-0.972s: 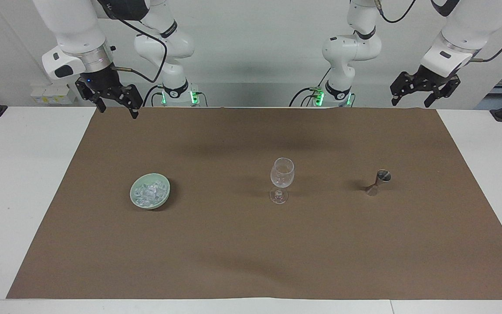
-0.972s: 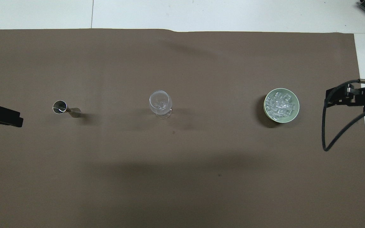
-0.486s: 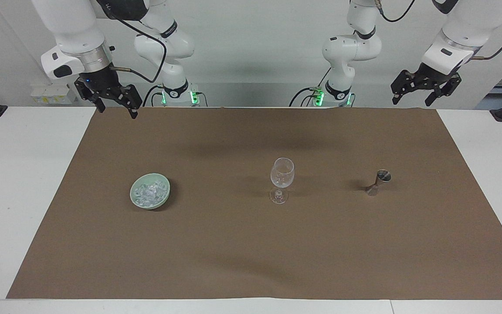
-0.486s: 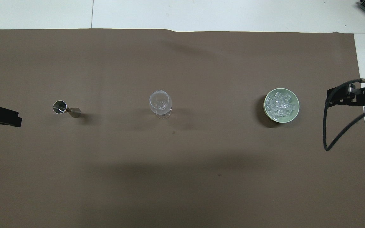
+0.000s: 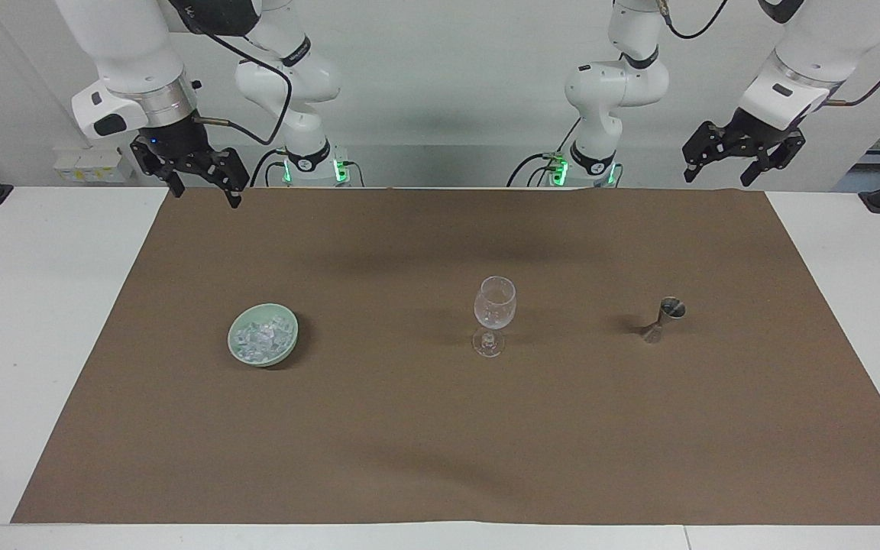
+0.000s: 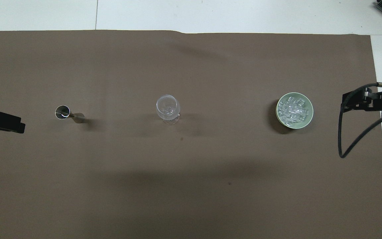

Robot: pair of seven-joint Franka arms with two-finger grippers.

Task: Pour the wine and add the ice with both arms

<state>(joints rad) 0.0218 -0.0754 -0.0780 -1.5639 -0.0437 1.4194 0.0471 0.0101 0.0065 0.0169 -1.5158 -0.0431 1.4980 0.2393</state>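
Starting at the right arm's end of the brown mat (image 5: 440, 458), you have the right gripper (image 5: 203, 183) released and empty, raised over the mat's edge nearest the robots. The ice (image 5: 261, 338) lies heaped in the pale green bowl (image 5: 235, 345) toward that end; approach from above. Mid-mat stands the wine glass (image 5: 494, 307), then the steel jigger (image 5: 663, 318). The left gripper (image 5: 736, 155) hangs released over the mat's other robot-side corner; take the jigger upright by its waist.

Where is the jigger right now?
The jigger stands upright on the brown mat beside the wine glass, toward the left arm's end.
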